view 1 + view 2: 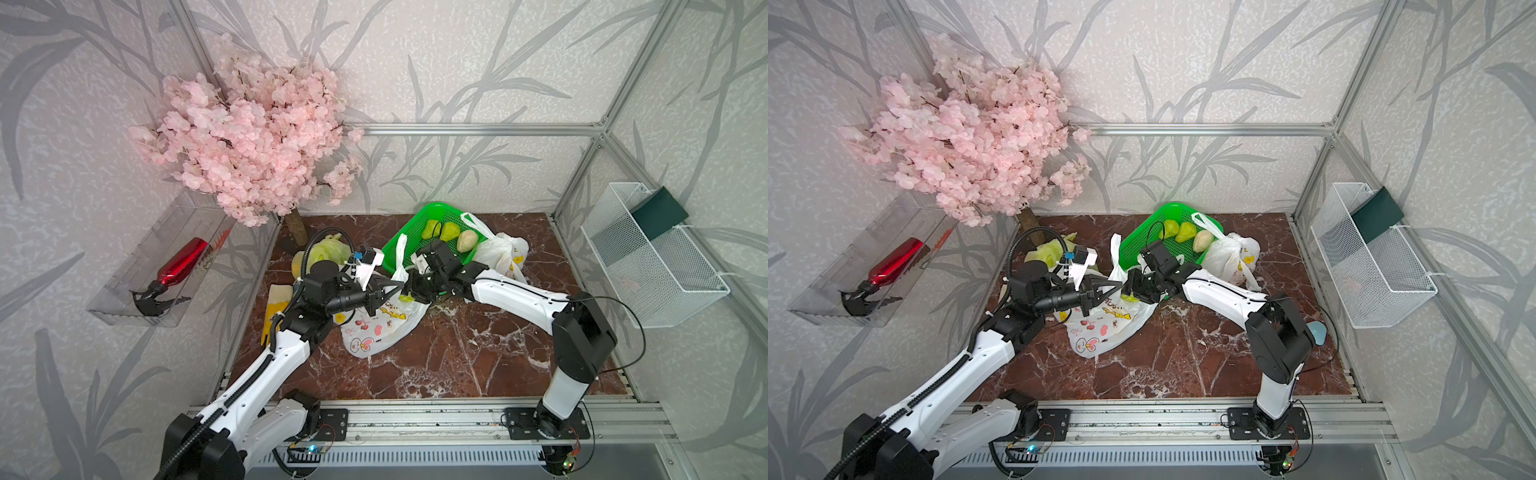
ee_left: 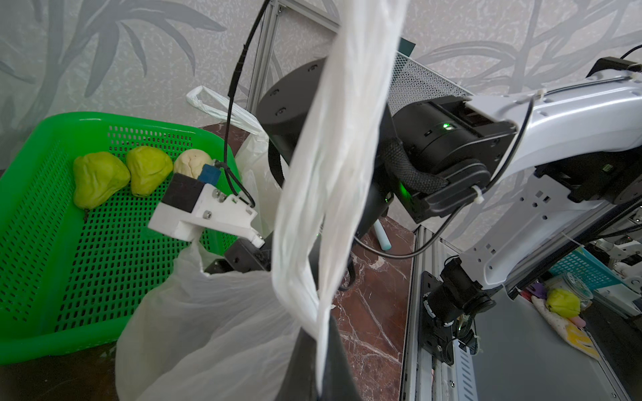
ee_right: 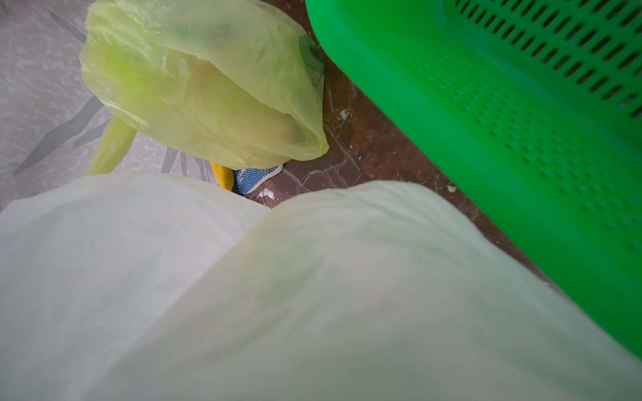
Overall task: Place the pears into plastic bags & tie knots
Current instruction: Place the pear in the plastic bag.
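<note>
Three pears point(image 1: 450, 231), two green and one cream, lie wrinkled in the green basket point(image 1: 415, 226) at the rear of the table point(image 1: 457, 361). A white bunny-printed bag point(image 1: 376, 328) slumps mid-table. The left gripper point(image 1: 400, 285) is clenched on its upright handle point(image 1: 401, 253). The right gripper point(image 1: 409, 291) sits at the bag mouth beside a yellow-green pear point(image 1: 406, 297); whether it grasps cannot be told. Surface: red-brown marble pattern. Room: grey leaf-patterned walls point(image 1: 457, 62), pink blossom tree point(image 1: 249, 137), white wire basket point(image 1: 656, 266) on the right wall.
</note>
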{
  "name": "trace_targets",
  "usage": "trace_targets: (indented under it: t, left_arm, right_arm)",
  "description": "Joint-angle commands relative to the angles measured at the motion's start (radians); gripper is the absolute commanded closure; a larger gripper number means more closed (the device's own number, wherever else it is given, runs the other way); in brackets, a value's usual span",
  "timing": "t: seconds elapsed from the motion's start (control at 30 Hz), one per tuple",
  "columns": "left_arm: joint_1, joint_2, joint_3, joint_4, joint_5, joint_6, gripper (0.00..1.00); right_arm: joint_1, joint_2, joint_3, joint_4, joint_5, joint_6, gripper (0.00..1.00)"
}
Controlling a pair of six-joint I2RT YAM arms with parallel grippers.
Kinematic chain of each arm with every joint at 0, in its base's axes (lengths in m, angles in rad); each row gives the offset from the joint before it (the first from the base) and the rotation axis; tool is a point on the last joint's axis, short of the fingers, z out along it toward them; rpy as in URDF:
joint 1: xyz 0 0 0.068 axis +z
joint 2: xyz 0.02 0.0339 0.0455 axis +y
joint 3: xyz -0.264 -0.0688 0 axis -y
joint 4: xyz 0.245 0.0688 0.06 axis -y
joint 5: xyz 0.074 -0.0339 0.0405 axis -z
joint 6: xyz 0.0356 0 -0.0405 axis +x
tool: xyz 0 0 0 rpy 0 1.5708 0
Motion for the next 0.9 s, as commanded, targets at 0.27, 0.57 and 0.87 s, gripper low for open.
trace_targets:
  t: [0.27,0.57,0.87]
  left_arm:
    - [-0.021,-0.007,-0.048,0.196,-0.064,-0.105,1.0]
    - [0.007,-0.057,-0.1,0.253,-0.178,-0.179,1.0]
    - [0.035,-0.092,-0.115,0.193,-0.321,-0.204,1.0]
  right_arm:
    - [0.064,0.055,0.151,-0.109,0.175,-0.093,0.36]
    - [0.061,0.053,0.224,-0.24,0.223,-0.285,0.13]
    - [0.029,-0.02,0.282,-0.329,0.245,-0.419,0.16]
